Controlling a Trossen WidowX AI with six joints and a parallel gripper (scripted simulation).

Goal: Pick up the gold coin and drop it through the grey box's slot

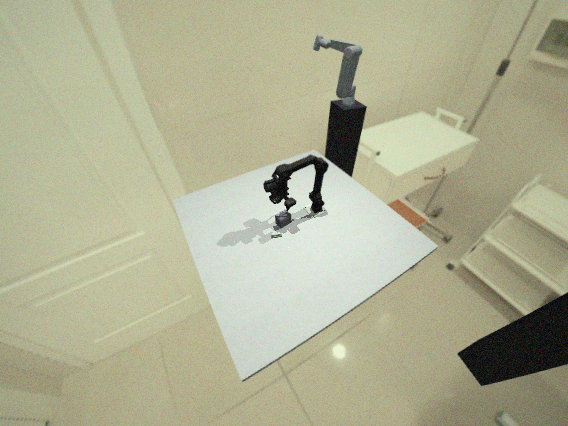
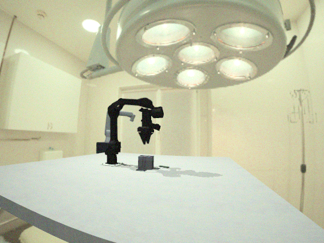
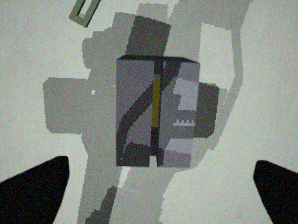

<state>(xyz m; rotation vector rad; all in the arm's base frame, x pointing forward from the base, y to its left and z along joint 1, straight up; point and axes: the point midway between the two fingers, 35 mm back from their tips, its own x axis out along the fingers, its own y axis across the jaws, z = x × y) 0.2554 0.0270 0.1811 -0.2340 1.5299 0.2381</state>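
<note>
The grey box (image 1: 283, 220) (image 2: 146, 162) (image 3: 134, 82) stands closed on the table. The gold coin (image 3: 156, 102) shows as a narrow strip within the dark slot in the lid, lined up along it. No gold stands above the lid in the exterior view, and how deep the coin sits cannot be told. My gripper (image 1: 288, 206) (image 2: 146, 142) (image 3: 164, 168) is open and empty, raised above the box. In the wrist view its fingers are wide apart at the lower left and right. The dark-green holder (image 1: 276, 236) (image 2: 163, 166) (image 3: 79, 22) lies beside the box, and its opening looks empty.
The white table (image 1: 310, 290) (image 2: 160, 199) carries the arm's black base (image 1: 317, 204) (image 2: 112, 157), a short way from the box on the side away from the holder. A large lamp (image 2: 197, 81) hangs overhead. Shadows of the arm fall across the box and table.
</note>
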